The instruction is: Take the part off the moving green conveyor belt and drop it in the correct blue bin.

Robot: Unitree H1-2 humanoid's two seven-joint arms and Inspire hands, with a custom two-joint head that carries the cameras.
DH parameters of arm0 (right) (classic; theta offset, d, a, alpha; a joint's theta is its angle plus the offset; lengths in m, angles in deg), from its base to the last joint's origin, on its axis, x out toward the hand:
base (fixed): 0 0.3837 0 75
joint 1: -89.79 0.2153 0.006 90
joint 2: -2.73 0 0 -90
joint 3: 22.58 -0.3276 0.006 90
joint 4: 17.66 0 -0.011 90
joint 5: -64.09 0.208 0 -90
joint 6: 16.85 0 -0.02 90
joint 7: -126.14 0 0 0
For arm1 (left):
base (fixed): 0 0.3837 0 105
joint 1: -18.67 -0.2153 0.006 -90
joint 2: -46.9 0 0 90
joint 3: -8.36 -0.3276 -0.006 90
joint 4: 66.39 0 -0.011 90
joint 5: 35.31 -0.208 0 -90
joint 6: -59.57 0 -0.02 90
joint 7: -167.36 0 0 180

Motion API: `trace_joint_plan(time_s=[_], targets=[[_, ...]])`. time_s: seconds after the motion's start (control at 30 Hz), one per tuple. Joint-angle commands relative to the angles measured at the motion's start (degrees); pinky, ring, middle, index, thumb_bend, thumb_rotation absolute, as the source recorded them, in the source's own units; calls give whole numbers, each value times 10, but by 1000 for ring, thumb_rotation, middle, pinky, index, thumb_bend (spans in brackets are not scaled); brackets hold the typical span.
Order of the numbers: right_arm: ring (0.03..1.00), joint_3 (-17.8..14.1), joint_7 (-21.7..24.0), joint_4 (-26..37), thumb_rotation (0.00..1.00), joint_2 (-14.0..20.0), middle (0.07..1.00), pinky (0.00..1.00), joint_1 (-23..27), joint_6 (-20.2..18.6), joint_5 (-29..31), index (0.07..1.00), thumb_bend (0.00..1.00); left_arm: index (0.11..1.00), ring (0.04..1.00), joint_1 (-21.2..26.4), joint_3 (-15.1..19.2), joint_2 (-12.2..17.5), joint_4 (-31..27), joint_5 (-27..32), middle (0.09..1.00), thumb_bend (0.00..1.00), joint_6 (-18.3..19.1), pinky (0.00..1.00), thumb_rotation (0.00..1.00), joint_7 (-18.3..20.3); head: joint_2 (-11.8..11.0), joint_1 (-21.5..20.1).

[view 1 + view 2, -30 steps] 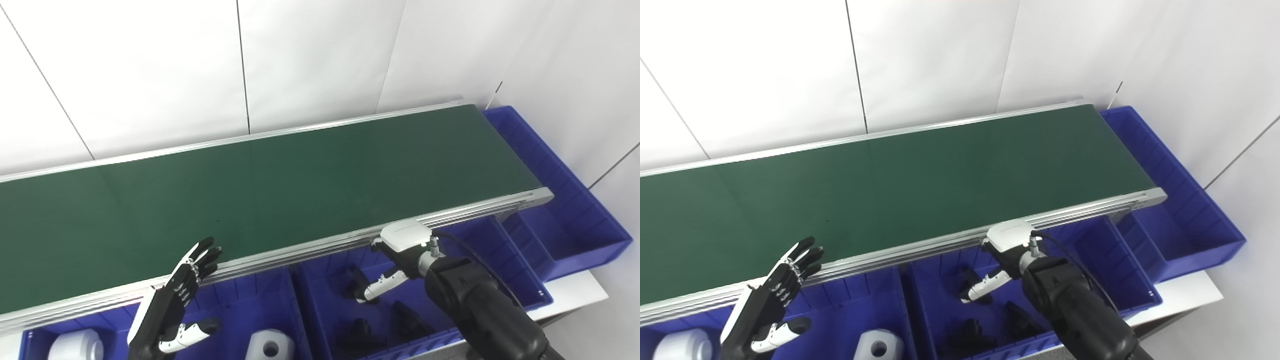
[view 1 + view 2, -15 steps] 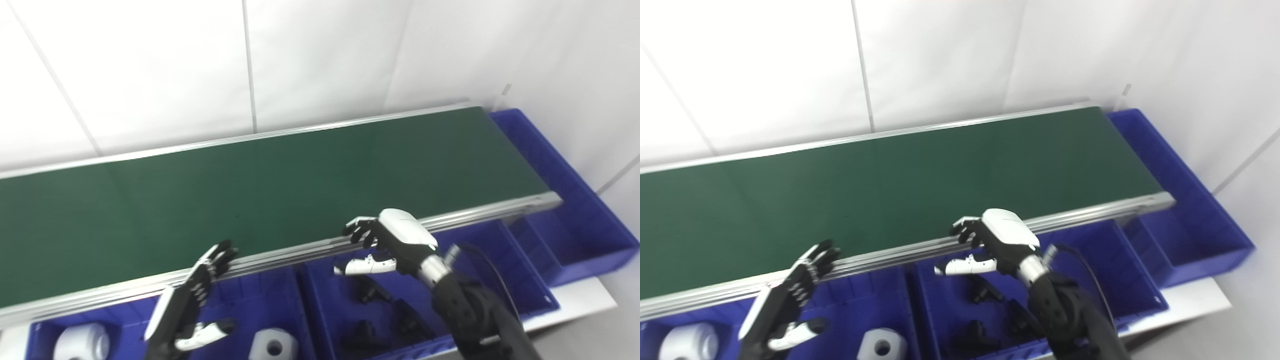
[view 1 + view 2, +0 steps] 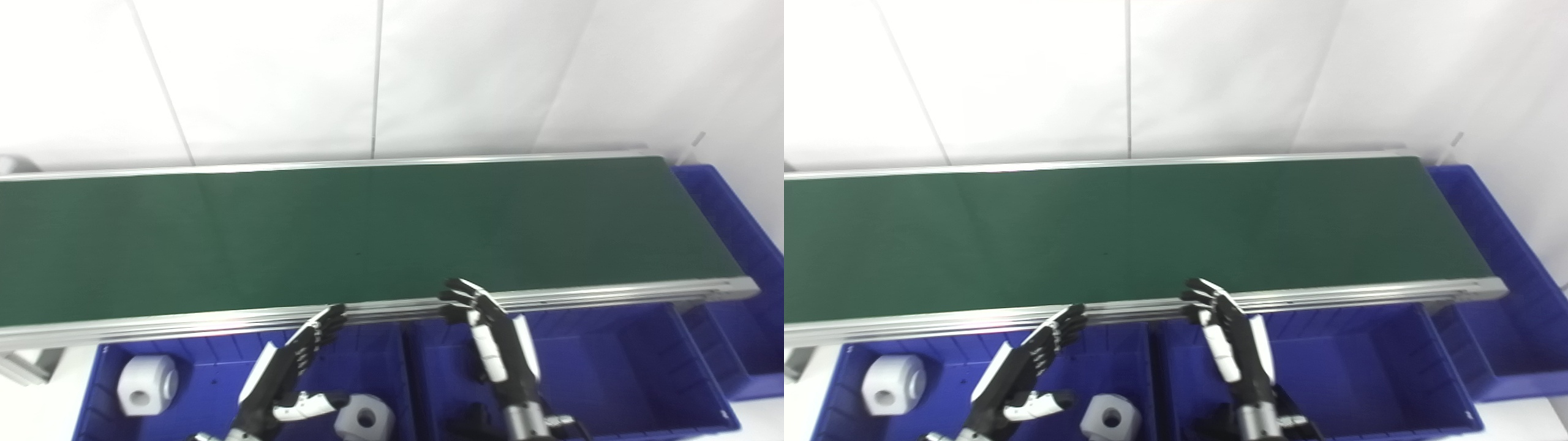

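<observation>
The green conveyor belt (image 3: 392, 226) runs across the picture with no part on it. My left hand (image 3: 288, 373) hovers open over the left blue bin (image 3: 202, 367), fingers stretched toward the belt's near rail. My right hand (image 3: 493, 343) is raised open over the middle blue bin (image 3: 600, 367), fingertips at the rail, holding nothing. Two white parts lie in the left blue bin, one (image 3: 141, 386) at its left end and one (image 3: 364, 419) near the divider. Dark parts (image 3: 468, 422) show at the bottom of the middle blue bin, mostly hidden behind my right forearm.
A third blue bin (image 3: 747, 343) wraps round the belt's right end. The aluminium rail (image 3: 612, 294) edges the belt on the near side. White wall panels stand behind the belt. A grey frame corner (image 3: 24, 367) shows at far left.
The camera has swung, so the belt now lies level. My right hand has lifted out of the middle bin and stands upright, open. My left hand keeps its open pose.
</observation>
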Motion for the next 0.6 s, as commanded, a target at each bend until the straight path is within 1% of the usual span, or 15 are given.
trace_joint_plan(time_s=[0.0,0.1,0.2,0.23,0.27,0.37,0.47,0.53,0.57], targets=[[641,5,-11,0,961,7,711,606,9,34,4,759,609,893,924,8,-2,-8,-14,-7,913,922,-18,932,573,-8,6,5],[634,10,-14,-5,949,12,702,595,14,34,4,762,621,896,926,10,-1,-8,-24,-8,917,925,-6,940,575,-8,31,-2],[631,15,-14,-9,941,16,712,579,22,33,-1,764,624,900,930,12,1,-7,-35,-3,916,932,7,952,577,-5,45,-11],[631,17,-15,-12,939,17,719,571,25,33,-3,764,627,901,924,12,2,-7,-37,-4,912,931,9,946,576,-5,45,-11],[634,18,-16,-13,941,19,726,565,28,33,-6,766,631,901,923,13,2,-7,-40,-4,910,930,11,942,576,-5,53,-13],[635,19,-16,-12,936,21,740,547,31,31,-11,764,619,904,924,16,1,-6,-44,-6,910,922,13,939,582,-4,56,-13],[636,19,-14,-5,922,21,747,545,31,17,-11,763,611,900,915,18,1,-6,-43,-6,908,923,11,919,582,-5,58,-12],[640,19,-13,-4,930,21,745,553,30,13,-11,769,637,895,917,18,2,-6,-42,-3,907,926,12,925,573,-5,58,-12],[641,20,-12,-1,932,21,745,554,30,11,-12,770,641,894,918,18,2,-6,-44,-2,906,926,13,927,572,-4,67,-15]])
